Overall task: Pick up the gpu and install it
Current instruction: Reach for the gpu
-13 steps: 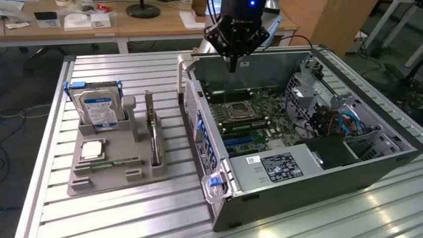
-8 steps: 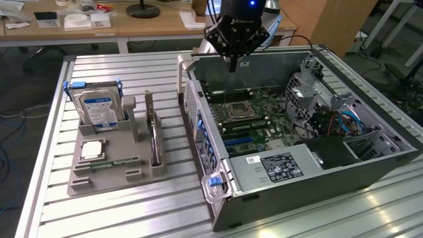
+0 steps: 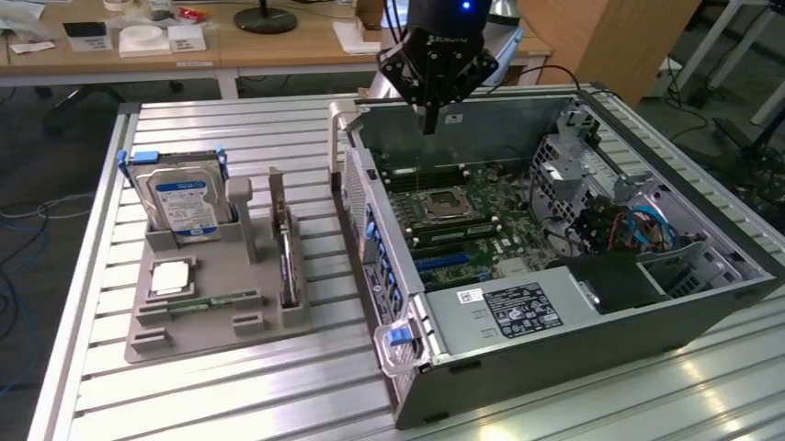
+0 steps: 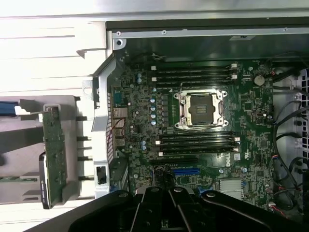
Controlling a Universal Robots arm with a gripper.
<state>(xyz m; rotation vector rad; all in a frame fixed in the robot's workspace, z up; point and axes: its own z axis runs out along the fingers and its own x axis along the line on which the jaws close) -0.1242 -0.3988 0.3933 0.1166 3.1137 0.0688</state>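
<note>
The gpu (image 3: 289, 262) stands on edge in a slot of the grey holder tray (image 3: 209, 335), its silver bracket rising at the far end. From the wrist it appears as a green board with a dark edge (image 4: 52, 154), beside the case wall. My gripper (image 3: 429, 121) hangs shut and empty above the far end of the open computer case (image 3: 613, 322), well apart from the gpu. In the wrist view the shut gripper (image 4: 161, 198) is over the motherboard (image 4: 203, 111) with its empty processor socket and black memory slots.
The tray also holds a silver blue-labelled hard drive (image 3: 184, 202) upright, a square chip (image 3: 172, 276) and a narrow green memory stick (image 3: 215, 300). The case's tall side wall (image 3: 368, 239) stands between tray and motherboard. A blue expansion slot (image 4: 186, 171) lies near the gripper. Desks stand behind.
</note>
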